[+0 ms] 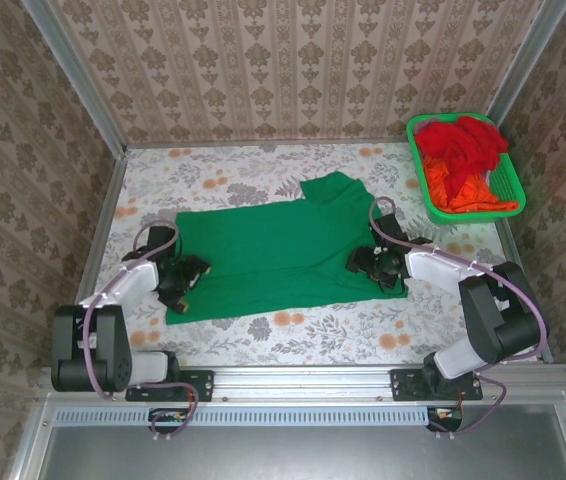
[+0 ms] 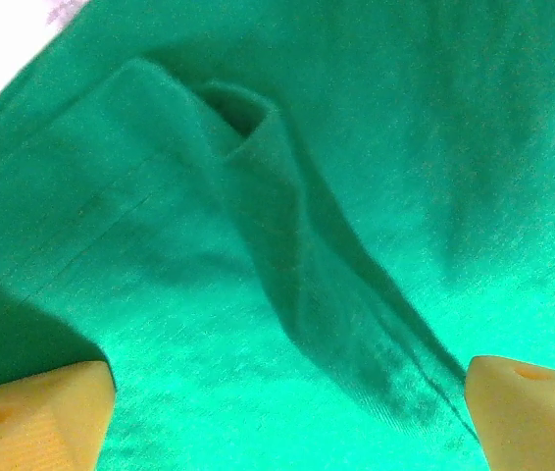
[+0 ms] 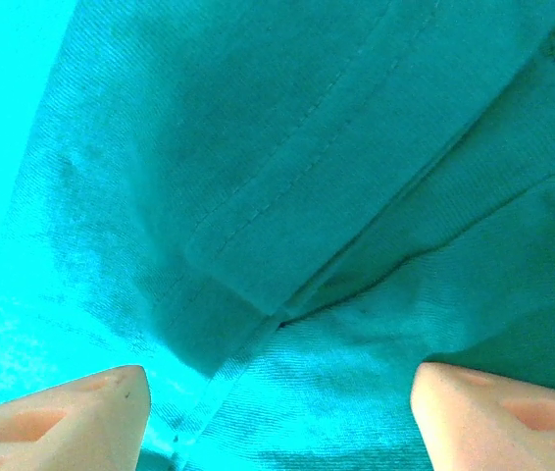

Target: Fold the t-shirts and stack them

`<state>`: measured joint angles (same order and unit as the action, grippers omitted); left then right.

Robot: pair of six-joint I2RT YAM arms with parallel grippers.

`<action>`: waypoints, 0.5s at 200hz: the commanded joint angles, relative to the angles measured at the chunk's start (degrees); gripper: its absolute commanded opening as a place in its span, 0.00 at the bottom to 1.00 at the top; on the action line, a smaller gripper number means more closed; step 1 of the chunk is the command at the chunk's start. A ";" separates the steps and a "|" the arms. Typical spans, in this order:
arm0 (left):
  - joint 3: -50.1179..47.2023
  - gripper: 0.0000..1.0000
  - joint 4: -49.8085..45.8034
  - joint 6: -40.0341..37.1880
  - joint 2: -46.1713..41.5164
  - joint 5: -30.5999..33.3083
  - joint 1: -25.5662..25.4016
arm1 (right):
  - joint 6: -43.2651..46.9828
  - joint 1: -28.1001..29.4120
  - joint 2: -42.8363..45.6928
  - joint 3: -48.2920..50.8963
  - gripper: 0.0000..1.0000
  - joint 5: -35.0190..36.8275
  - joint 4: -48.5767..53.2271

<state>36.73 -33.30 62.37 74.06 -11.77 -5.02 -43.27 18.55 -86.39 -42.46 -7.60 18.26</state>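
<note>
T-shirt (image 1: 263, 255): fine green knit, soft rumpled ridge

Left arm (image 1: 128, 288): upper link raised from the base, forearm stretched forward and in toward the middle, wrist bent down. Left claw (image 1: 185, 275) sits low, pointing inward. On its wrist cam I see both yellow pads (image 2: 37, 417) at opposite frame edges, so the jaws are spread wide with nothing pinched between them.

Right arm (image 1: 458, 272): mirror pose, elbow out to the side, forearm reaching in and left. Right claw (image 1: 375, 264) is low too. Its pale pads (image 3: 57, 422) are well apart, a bit narrower than the left, gripping nothing.
</note>
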 commanded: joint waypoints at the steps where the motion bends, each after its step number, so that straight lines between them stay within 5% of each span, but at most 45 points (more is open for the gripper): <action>1: 2.06 0.94 -8.16 1.53 -3.34 6.34 -1.95 | 0.51 0.29 -2.56 0.43 0.74 -0.05 2.26; 100: 7.58 0.91 2.76 4.13 6.96 0.79 -1.30 | 0.60 0.43 -2.12 0.00 0.74 0.12 2.04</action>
<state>41.78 -32.49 65.36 79.35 -9.23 -7.55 -43.29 18.63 -86.80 -42.98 -7.60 18.24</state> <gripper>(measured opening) 0.914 0.737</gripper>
